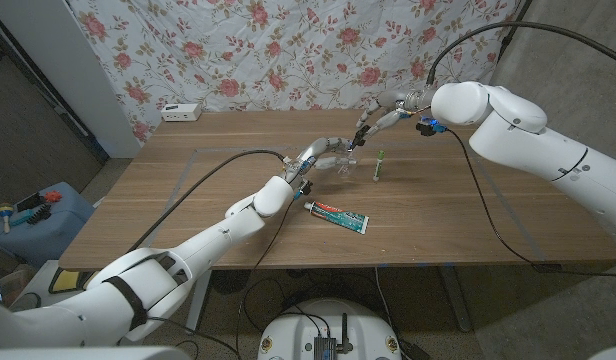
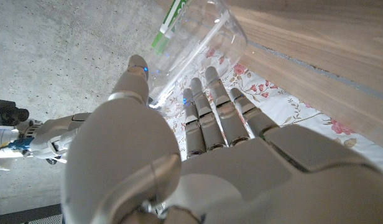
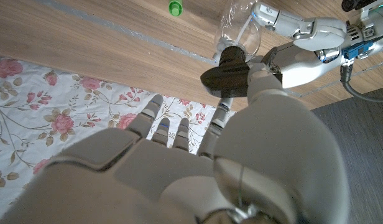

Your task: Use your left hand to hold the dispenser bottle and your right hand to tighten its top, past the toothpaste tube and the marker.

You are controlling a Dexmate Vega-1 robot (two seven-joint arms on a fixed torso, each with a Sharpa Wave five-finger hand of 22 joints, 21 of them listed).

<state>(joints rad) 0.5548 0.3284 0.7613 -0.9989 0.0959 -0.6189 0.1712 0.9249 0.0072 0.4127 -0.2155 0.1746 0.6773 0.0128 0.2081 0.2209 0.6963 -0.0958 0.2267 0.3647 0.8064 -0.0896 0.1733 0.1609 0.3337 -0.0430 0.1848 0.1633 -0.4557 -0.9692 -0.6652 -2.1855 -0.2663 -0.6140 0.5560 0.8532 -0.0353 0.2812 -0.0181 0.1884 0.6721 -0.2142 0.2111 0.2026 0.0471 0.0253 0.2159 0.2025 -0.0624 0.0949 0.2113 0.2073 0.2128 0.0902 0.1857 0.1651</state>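
Now | left hand (image 1: 326, 152) grips clear dispenser bottle (image 2: 198, 46), contents unclear | right hand (image 1: 376, 118) pinches its black top (image 3: 229, 73)

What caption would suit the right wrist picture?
Right hand at the black pump top of a clear dispenser bottle that the left hand holds.

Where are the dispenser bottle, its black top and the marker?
dispenser bottle (image 2: 201, 46): left wrist view, clear wall.
black top (image 3: 230, 73): right wrist view, pump head.
marker (image 1: 379, 164): head view, mid-body.
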